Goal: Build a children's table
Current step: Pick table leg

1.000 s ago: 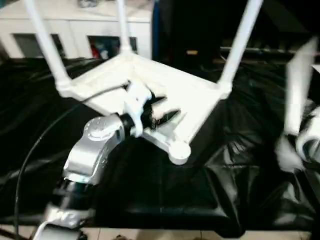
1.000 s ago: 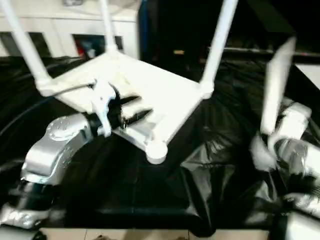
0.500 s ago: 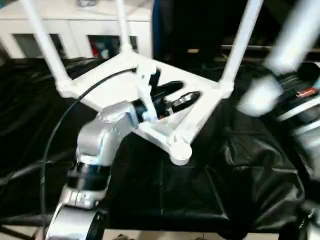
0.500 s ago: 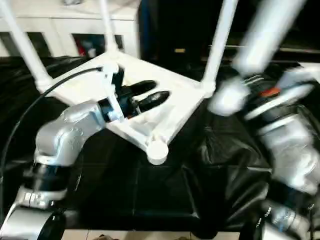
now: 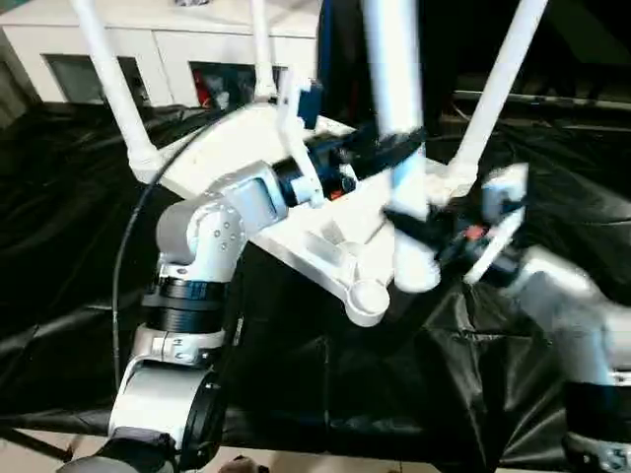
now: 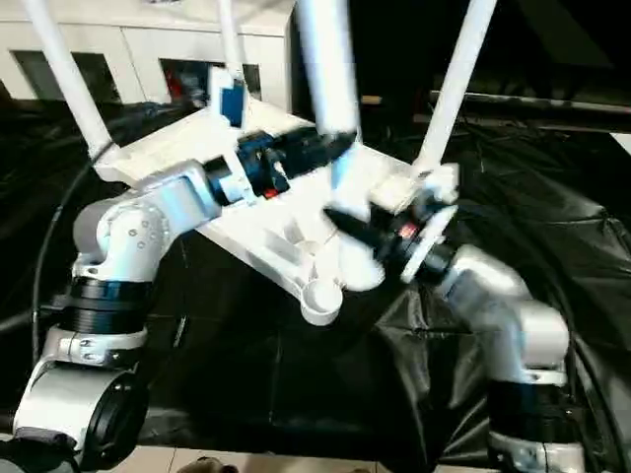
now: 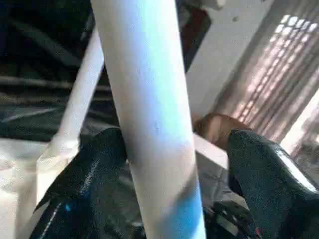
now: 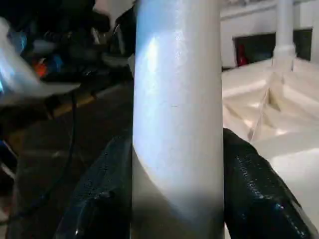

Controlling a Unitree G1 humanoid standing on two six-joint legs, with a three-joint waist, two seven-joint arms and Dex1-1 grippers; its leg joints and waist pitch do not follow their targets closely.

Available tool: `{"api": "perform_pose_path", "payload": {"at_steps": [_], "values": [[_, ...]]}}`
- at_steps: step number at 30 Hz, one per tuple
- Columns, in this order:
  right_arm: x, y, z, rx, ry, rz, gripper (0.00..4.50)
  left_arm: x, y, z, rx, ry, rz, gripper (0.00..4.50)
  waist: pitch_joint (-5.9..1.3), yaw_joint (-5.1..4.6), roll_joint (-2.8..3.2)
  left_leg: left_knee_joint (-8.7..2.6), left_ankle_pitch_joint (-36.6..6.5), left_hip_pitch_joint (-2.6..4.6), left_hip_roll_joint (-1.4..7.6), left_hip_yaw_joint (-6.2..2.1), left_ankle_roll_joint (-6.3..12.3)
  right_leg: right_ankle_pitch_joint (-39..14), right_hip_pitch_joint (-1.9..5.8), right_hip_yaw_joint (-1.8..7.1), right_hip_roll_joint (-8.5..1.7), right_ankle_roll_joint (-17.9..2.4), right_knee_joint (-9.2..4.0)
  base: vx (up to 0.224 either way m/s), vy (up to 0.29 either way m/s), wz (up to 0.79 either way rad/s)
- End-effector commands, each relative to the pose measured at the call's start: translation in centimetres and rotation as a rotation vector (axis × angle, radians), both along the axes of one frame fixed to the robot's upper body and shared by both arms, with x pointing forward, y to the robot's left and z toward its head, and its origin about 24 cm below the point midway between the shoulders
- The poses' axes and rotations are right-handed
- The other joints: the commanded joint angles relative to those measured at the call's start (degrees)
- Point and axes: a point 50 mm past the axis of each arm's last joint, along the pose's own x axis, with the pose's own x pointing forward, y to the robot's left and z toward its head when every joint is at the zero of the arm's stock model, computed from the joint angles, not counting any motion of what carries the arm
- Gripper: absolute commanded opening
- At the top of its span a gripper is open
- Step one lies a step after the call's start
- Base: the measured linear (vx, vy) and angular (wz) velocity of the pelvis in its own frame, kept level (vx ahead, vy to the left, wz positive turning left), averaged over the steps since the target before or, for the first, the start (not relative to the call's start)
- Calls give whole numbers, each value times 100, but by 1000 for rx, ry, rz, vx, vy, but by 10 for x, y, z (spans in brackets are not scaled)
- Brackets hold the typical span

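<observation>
The tabletop [image 5: 246, 148] lies underside up on the black counter [image 5: 59, 227], three legs socketed. The right gripper [image 6: 370, 236] clamps the fourth leg [image 5: 399, 128]; the left gripper [image 5: 380, 148] straddles it, wide.

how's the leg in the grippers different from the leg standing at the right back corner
The long white tubular leg between the grippers hangs free above the white plastic tabletop, its flared end unseated; the white corner leg stands plugged into its socket. The right gripper clamps the free one; the corner leg stands untouched. Both are white tubes.
</observation>
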Motion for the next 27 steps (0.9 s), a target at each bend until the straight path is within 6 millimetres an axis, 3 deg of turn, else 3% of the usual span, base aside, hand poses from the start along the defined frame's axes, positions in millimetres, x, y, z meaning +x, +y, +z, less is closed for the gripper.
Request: {"api": "perform_pose_path", "payload": {"at_steps": [1, 6, 7, 12, 16, 27], "values": [[2, 4, 3, -9, -27, -8, 188, 4, -3, -7, 40, 45, 45, 373, -441, 7, -131, -336, -430, 70, 171, -88, 362, -882, 329, 228, -278, -1129, -386, 0, 0, 0], [4, 9, -1, -34, -39, -13, 188, 8, -3, -12, 14, 112, 95, 373, -429, 15, -144, -339, -523, 74, 177, -88, 339, -1061, 323, 224, -291, -1158, -405, 0, 0, 0], [4, 9, -1, -38, -41, -13, 188, 8, -3, -12, 7, 112, 94, 337, -427, 10, -157, -341, -541, 79, 180, -89, 334, -1073, 326, 223, -288, -1154, -408, 0, 0, 0], [5, 9, -2, -47, -47, -17, 188, 8, -1, -10, -5, 114, 102, 327, -424, 12, -175, -340, -485, 75, 183, -91, 370, -967, 328, 227, -287, -1168, -387, 0, 0, 0], [6, 9, -1, -51, -53, -18, 188, 8, -1, -10, -22, 119, 103, 267, -424, 13, -184, -331, -467, 73, 178, -84, 394, -932, 331, 230, -290, -1193, -384, 0, 0, 0], [7, 10, 0, -65, -64, -11, 188, 3, -5, -3, -109, 123, 25, 188, -425, 7, -187, -328, -456, 77, 180, -87, 410, -939, 335, 227, -283, -1186, -384, 0, 0, 0]]}}
